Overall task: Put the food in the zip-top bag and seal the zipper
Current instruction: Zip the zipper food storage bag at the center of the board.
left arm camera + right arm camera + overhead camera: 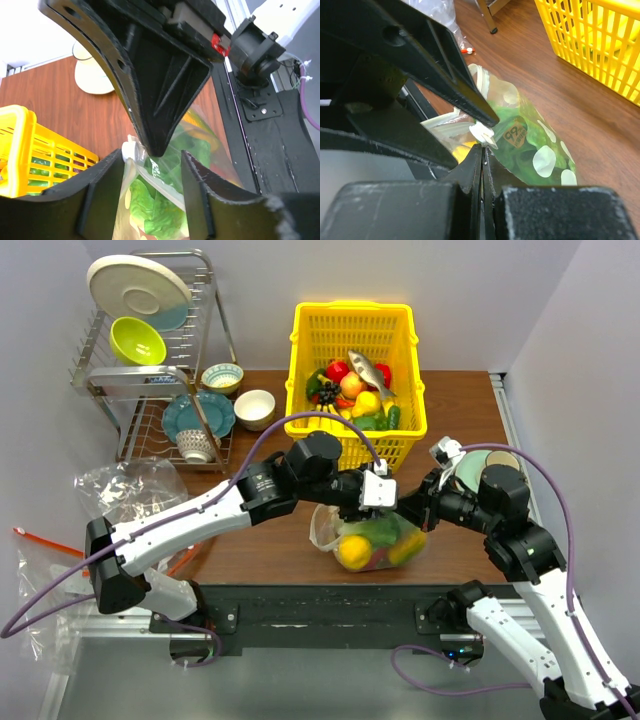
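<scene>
Zip-top bag (150,205), between spread left gripper (150,167) fingers

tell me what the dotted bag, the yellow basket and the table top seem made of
zip-top bag: thin clear plastic film, glossy and creased; the food shows through it.
yellow basket: likely moulded plastic, given its even colour and lattice walls.
table: wood or wood-look laminate, brown grain, slight sheen; cannot tell which.

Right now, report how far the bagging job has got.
Done: food sits inside the zip-top bag. In hand: the right gripper is shut on the zipper; the left gripper straddles the bag, open. Left: sealing; I can't tell how much is closed.
</scene>
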